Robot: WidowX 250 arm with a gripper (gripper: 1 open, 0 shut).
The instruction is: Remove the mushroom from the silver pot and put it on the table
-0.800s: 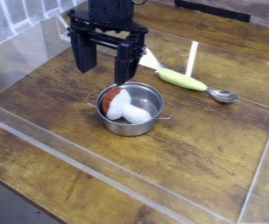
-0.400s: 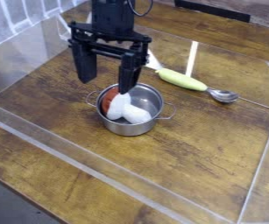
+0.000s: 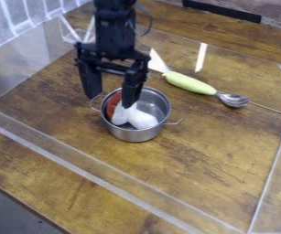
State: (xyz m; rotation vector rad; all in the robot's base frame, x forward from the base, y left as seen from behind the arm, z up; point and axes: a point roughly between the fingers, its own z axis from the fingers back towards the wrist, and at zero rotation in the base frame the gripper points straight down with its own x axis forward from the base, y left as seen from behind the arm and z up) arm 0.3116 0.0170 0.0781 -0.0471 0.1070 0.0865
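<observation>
The silver pot (image 3: 140, 117) stands on the wooden table (image 3: 204, 155), left of centre. Inside it lies the mushroom (image 3: 133, 115) on its side, white stem toward the front and red-orange cap toward the back left. My black gripper (image 3: 111, 92) points straight down over the pot's back left rim, jaws open. One finger hangs outside the pot's left wall, the other reaches into the pot next to the mushroom. Nothing is held.
A metal spoon with a yellow-green handle lies behind the pot to the right. A white upright line shows on the clear wall near the spoon. Clear acrylic walls (image 3: 106, 174) edge the table.
The gripper has come down and slightly toward the front over the pot, jaws still open. The mushroom and pot have not moved.
</observation>
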